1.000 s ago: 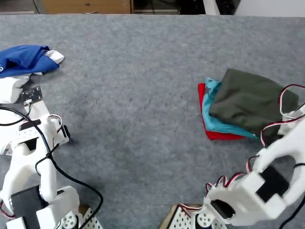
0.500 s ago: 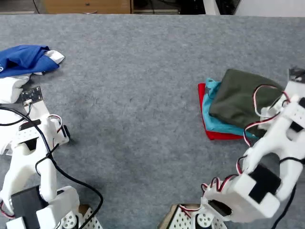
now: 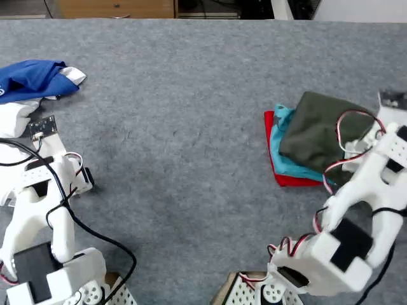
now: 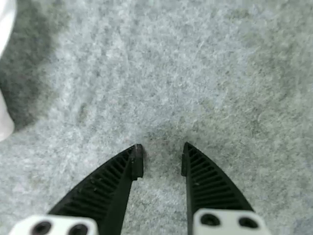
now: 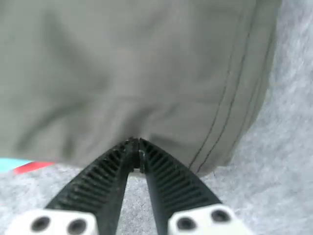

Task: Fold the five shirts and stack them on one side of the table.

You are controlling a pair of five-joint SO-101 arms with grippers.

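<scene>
Green shirt [image 3: 321,133]: folded, top of a pile on the grey desk [image 3: 178,127].
Teal shirt [image 3: 283,149]: directly under the green shirt, edge showing.
Red shirt [image 3: 289,180]: bottom of the pile, below both.
Blue shirt [image 3: 32,79]: crumpled, across the desk, well apart from the green shirt.
White shirt [image 3: 13,117]: touching the blue one, equally far from the green shirt.
Right gripper [image 5: 135,147]: closed, tips at the green shirt's hem; cannot tell whether cloth is pinched.
Left gripper [image 4: 161,159]: open, over bare desk, well apart from the green shirt.
</scene>
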